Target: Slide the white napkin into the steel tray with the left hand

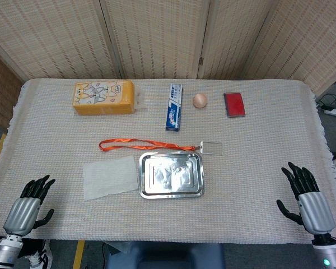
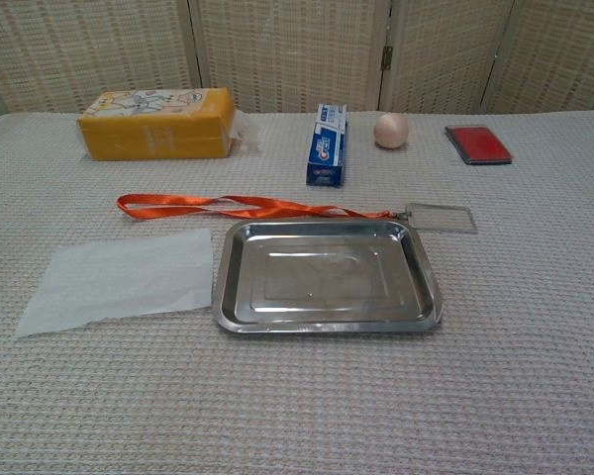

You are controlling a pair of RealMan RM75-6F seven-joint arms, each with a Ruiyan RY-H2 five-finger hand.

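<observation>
Both robot hands, left (image 1: 29, 206); right (image 1: 308, 202), spread, empty | napkin (image 2: 122, 277) beside tray (image 2: 426, 287)

Napkin (image 1: 110, 177) just left of tray (image 1: 171, 194); lanyard (image 1: 145, 145) behind both; toothpaste box (image 1: 173, 106) farther back.

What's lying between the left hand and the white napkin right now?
Nothing: in the head view, only bare woven tablecloth separates the left hand from the white napkin. The chest view doesn't show the hand.
</observation>
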